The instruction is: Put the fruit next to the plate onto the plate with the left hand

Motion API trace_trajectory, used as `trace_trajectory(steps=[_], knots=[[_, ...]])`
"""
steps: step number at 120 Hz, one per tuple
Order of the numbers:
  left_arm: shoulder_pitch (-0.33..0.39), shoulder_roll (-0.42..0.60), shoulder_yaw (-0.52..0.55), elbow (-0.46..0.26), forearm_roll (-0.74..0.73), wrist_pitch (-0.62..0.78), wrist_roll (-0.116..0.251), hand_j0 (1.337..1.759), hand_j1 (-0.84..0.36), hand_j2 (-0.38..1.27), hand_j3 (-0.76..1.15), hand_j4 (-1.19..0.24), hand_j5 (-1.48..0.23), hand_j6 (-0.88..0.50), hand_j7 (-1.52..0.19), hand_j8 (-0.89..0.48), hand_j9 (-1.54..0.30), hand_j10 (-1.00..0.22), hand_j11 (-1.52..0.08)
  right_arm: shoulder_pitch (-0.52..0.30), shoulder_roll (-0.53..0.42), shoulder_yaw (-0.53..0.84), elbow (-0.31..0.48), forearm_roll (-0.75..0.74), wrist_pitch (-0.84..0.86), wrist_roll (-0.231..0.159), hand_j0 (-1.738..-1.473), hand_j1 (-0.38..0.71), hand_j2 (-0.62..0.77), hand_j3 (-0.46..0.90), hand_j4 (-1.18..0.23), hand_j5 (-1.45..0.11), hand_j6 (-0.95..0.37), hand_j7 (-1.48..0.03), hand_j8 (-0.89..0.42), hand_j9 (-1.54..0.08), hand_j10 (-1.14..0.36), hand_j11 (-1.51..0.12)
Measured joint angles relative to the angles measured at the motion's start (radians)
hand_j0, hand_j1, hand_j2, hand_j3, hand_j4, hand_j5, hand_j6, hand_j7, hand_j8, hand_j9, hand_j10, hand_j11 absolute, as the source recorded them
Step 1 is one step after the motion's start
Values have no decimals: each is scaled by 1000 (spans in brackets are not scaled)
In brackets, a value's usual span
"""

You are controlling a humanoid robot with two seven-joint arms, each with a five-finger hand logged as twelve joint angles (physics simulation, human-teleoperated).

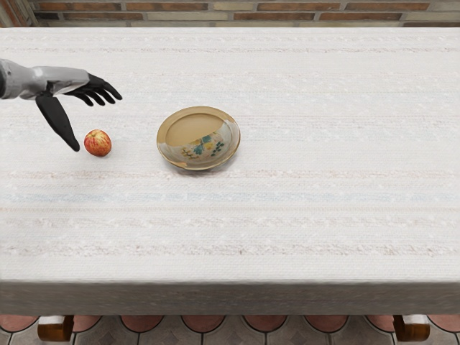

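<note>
place: looking like a home dining room, sim-rendered
table (230, 296): wearing a pale woven cloth (323, 215), wooden feet (55, 328) poking out below
wall (215, 11): brick running along the back
floor (201, 323): reddish tiles showing underneath
plate (183, 128): flowery, sitting out

A red brick wall (215, 11) runs beyond the left hand (77, 92); a pale cloth-covered table (302, 215) lies beneath it, terracotta floor tiles (201, 325) lower still.

A bare strip of table (133, 147) is left between the apple (98, 142) and the plate (164, 136); only the plate's raised rim is met along it.
</note>
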State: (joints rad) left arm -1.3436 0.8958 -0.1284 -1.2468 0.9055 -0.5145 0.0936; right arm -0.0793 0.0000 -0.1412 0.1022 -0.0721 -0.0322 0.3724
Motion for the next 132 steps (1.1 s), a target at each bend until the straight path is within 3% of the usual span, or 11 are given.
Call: trace_trajectory(steps=[120,132], knots=[[26,-8,-53,3,8,85,0,1658,58,52,0,-250,-319,-251,-319,-251,-318,-249,-318,1,0,0,-2,0,0,-1,-1658,-308,-7,0,-35,-45,-35,-45,-35,-45,-35,-45],[23,-41,-41,10,111,88,-2,1658,58,52,0,-250,-319,-251,-319,-251,-318,-249,-318,1,0,0,-2,0,0,-1,-1658,-308,-7,0,-35,-45,-35,-45,-35,-45,-35,-45]])
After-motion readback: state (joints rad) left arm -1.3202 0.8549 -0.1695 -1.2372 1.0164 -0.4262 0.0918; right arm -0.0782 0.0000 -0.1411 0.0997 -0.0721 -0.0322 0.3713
